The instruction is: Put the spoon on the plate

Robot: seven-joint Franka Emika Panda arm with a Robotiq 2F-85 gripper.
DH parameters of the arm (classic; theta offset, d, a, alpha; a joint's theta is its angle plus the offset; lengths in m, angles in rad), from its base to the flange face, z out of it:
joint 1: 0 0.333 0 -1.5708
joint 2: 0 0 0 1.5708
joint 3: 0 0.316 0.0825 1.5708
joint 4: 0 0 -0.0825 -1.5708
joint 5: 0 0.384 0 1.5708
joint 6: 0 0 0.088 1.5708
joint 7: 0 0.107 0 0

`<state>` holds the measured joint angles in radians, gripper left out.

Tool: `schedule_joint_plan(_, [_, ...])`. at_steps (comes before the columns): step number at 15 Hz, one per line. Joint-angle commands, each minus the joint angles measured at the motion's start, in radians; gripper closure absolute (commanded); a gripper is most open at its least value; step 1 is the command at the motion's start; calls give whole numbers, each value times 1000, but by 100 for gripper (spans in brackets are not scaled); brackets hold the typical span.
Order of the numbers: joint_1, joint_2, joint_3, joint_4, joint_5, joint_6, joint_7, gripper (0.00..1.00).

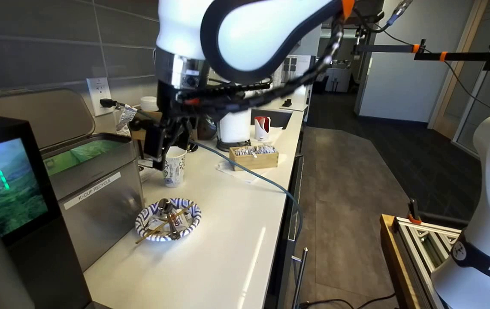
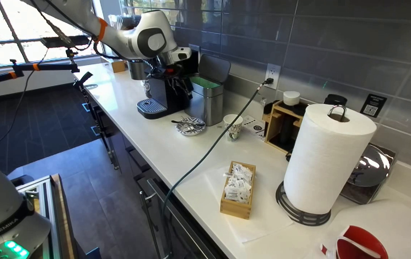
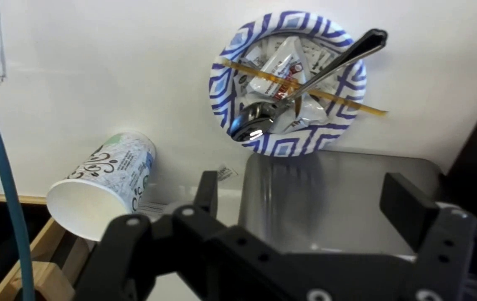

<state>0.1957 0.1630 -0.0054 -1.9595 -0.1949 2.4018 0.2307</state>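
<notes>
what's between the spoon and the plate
Packets, at least under its middle: in the wrist view the spoon lies across them, over the plate. A stick crosses it too, above or below unclear.

The site is an office-type kitchenette. In an exterior view, from its centre, the counter point(image 2: 187, 154) carries a drinks machine point(image 2: 172, 100) at 10 o'clock, a towel roll point(image 2: 328, 158) at 3 o'clock and a box point(image 2: 235, 209) of packets point(image 2: 239, 183) at 5 o'clock. In an exterior view, a bin point(image 1: 99, 216) labelled "K-CUP RECYCLE" stands at 8 o'clock and a corridor point(image 1: 335, 103) opens at 2 o'clock.
</notes>
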Motion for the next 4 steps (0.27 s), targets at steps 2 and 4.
schedule_joint_plan(2, [-156,-159,120,-85,355,-39,-307,0])
schedule_joint_plan(4, [-121,-122,87,-44,287,-23,-254,0])
